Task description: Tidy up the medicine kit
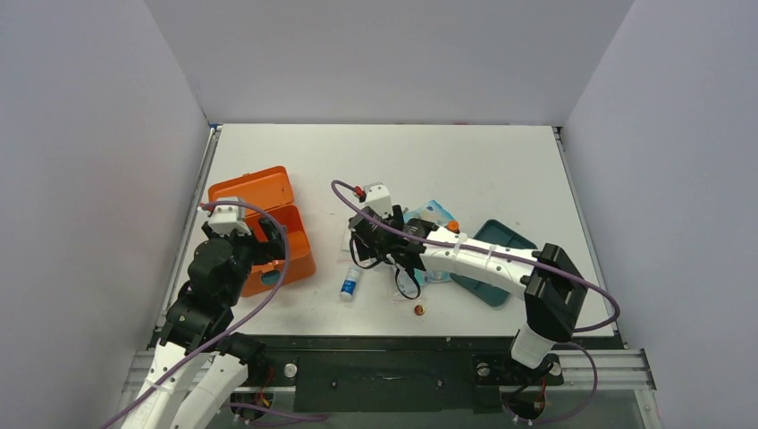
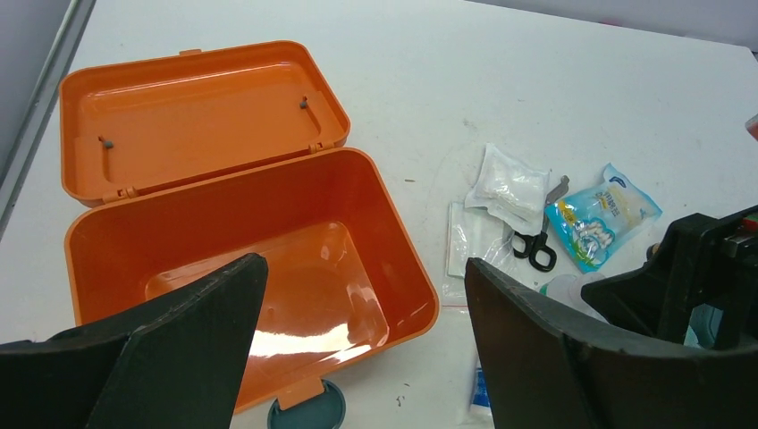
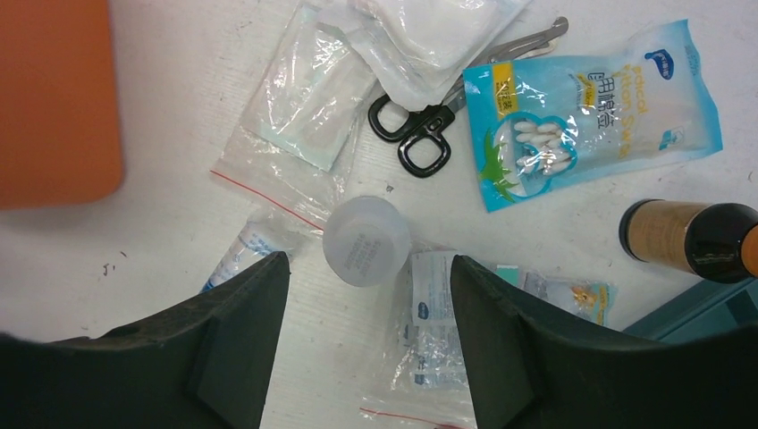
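orange medicine kit point(image 2: 268, 268) lid open, inside bare.

My remote inventory of the rig's bodywork:

- Left arm point(image 1: 214, 277): I log black moulded joint housings above and white shells on the links nearest the base.
- Right arm point(image 1: 474, 257): I log one long white link, a boxy black elbow housing point(image 1: 554, 290), a white link beneath it and a black wrist.
- Purple cable point(image 1: 590, 286): one per arm, running in slack loops outside the links.
- Camera block point(image 1: 230, 214): a small white unit on each wrist. The right arm's has a red connector point(image 1: 359, 190).
- Left jaws and right jaws: on my wrist feeds each pair is two matte black wedges with flat inner faces.
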You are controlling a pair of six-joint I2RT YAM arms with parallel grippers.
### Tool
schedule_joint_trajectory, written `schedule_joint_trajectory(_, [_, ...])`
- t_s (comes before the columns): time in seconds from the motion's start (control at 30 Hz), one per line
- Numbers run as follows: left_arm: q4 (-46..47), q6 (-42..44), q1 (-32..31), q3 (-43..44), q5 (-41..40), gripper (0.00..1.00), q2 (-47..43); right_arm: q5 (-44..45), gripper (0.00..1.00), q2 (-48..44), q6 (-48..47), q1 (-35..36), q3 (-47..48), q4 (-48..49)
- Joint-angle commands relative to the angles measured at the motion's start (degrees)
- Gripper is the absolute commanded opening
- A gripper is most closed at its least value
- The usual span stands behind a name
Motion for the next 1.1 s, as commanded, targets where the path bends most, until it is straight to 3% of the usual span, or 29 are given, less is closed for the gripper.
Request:
schedule_joint_trajectory(0.0, [0.6,-0.5,0.4,2.9,-1.0,0.79,-0.4,1.4,0.62,1.7,1.2,0.4,3.1,0.1])
schedule_joint_trajectory(0.67, [0.6,-0.4,0.5,2.9,-0.8,0.79,-0.8,0.6,0.48,4.7,2.9,-0.3,1.9,0.2])
schedule_joint_trajectory(1.07, [0.6,-0.4,0.5,2.8,-0.8,0.79,-0.7,0.0,0.34,5.7,3.9,-0.6,1.5,0.9])
